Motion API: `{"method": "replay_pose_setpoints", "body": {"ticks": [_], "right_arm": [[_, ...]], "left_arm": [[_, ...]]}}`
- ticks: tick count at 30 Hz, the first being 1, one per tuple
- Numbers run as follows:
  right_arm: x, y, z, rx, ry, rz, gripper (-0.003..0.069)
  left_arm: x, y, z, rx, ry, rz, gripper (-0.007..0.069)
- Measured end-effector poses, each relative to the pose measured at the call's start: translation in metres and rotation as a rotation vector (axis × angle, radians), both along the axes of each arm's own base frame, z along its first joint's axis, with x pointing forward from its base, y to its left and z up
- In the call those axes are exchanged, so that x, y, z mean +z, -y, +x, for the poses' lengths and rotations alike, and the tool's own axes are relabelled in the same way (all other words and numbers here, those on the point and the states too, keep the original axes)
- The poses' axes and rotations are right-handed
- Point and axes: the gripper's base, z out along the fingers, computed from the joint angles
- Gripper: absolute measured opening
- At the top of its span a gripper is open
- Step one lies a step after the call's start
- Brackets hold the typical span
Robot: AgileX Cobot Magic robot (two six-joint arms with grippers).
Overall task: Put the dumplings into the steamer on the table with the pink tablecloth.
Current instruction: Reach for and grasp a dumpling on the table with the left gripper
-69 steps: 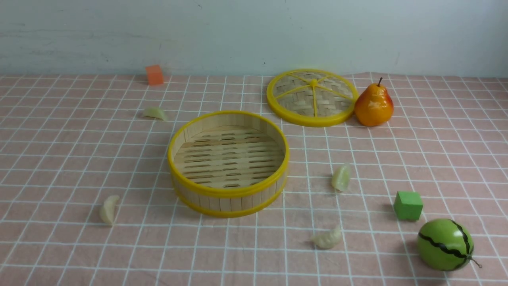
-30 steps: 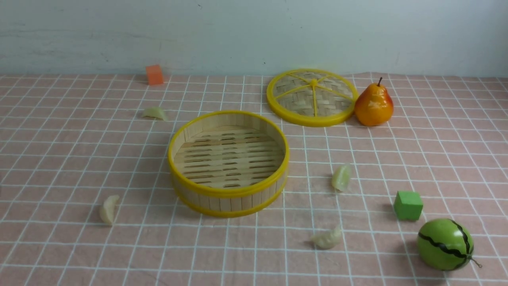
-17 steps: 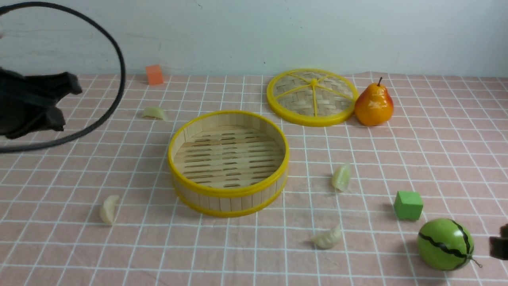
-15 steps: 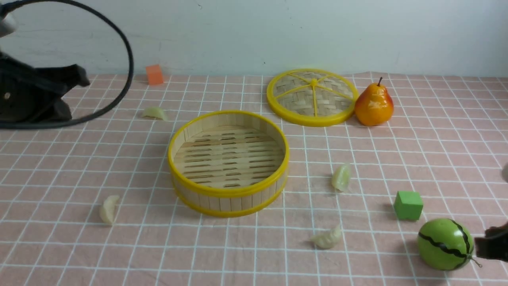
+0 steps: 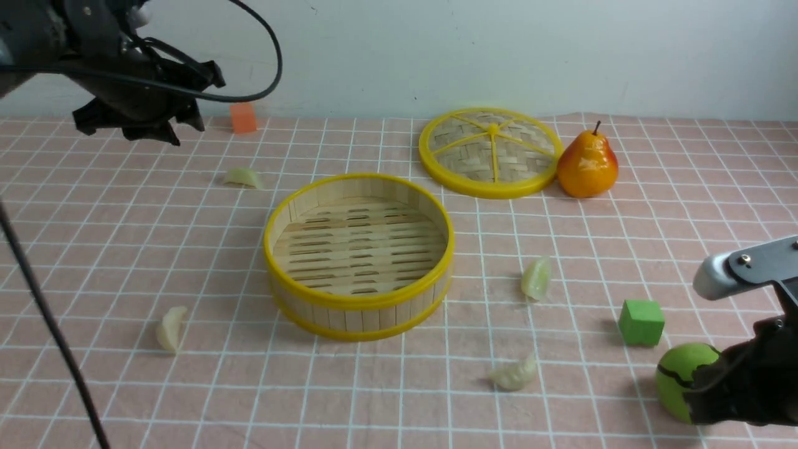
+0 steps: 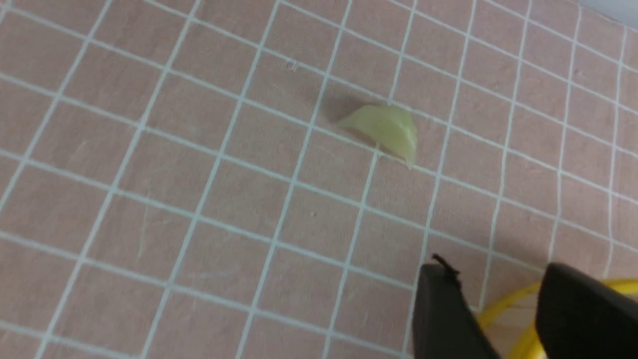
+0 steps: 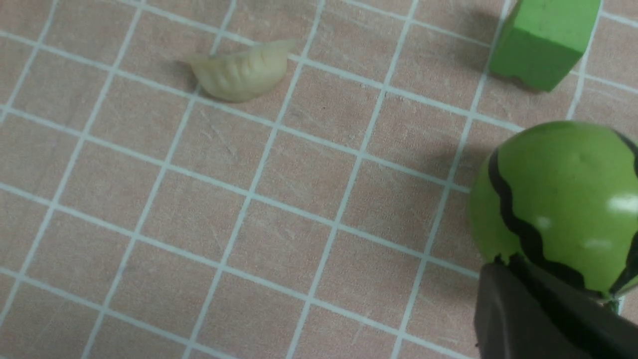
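Both arms arrive; nothing lifted yet.
The four dumplings lie unmoved on the pink tablecloth around the steamer, which is empty. What is new: my left hand has swung in above the bench near the far-left dumpling, fingers now apart, so I judge that piece is my first pick. My right hand has come in low at the watermelon, fingers together, with the near-right dumpling a little way off; it must open before it can grasp.
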Motion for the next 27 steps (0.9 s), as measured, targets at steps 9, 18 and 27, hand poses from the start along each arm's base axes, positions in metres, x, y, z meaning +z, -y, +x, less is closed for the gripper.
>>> {"method": "replay_pose_setpoints", "body": {"ticks": [9, 18, 27], "right_arm": [[-0.016, -0.003, 0.010, -0.003, -0.055, -0.013, -0.0006], [-0.018, -0.004, 0.012, -0.011, -0.069, -0.002, -0.0003], [-0.018, -0.004, 0.013, -0.012, -0.060, 0.000, -0.0003]], "left_arm": [[-0.062, 0.026, 0.068, 0.008, -0.028, 0.057, 0.0484], [-0.113, 0.029, 0.091, 0.124, -0.029, 0.046, 0.0483], [-0.136, 0.028, 0.100, 0.168, 0.017, 0.035, 0.0442]]}}
